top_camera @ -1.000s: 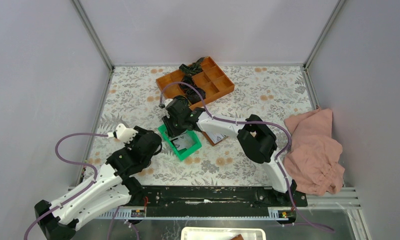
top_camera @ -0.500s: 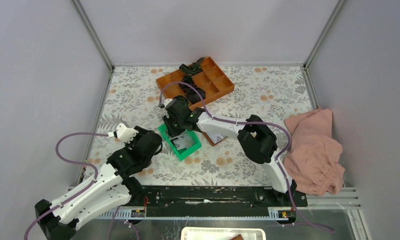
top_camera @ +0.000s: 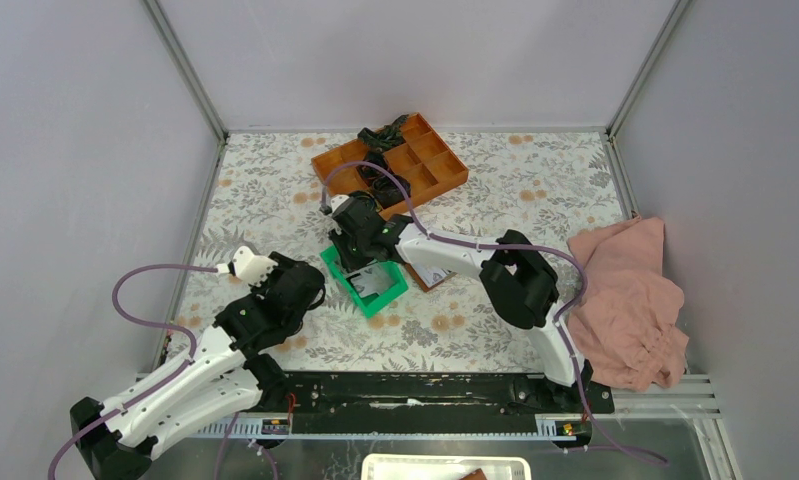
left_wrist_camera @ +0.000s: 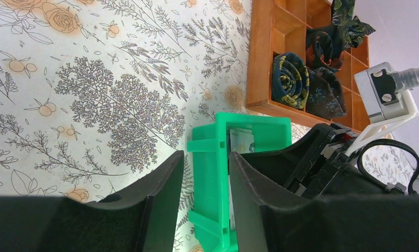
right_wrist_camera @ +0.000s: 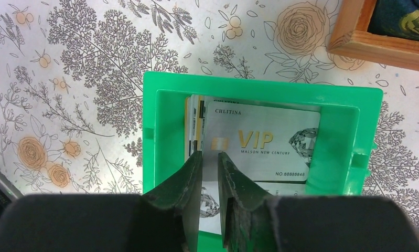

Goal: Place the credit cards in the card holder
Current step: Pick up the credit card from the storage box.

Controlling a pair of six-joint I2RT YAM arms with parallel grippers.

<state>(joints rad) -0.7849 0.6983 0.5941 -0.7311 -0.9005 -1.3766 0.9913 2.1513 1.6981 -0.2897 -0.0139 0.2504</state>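
Observation:
The credit cards (right_wrist_camera: 265, 142), silver with "VIP" print, lie stacked inside a green plastic tray (right_wrist_camera: 259, 84); a few more stand on edge at its left wall. My right gripper (right_wrist_camera: 208, 155) is inside the tray just over the top card, its jaws a narrow gap apart and gripping nothing visible. My left gripper (left_wrist_camera: 206, 168) is open and hovers to the left of the tray. In the top view the tray (top_camera: 375, 308) sits mid-table between both grippers. The brown card holder (top_camera: 422, 283) lies just right of it, mostly hidden under the right arm.
An orange compartment tray (top_camera: 395, 165) with dark rolled fabric pieces (left_wrist_camera: 291, 79) stands behind the green tray. A pink cloth (top_camera: 625, 295) lies at the right edge. Floral tablecloth, grey walls on three sides.
The right gripper and the green tray have shifted slightly to the right. The left gripper has stayed by the tray's left wall.

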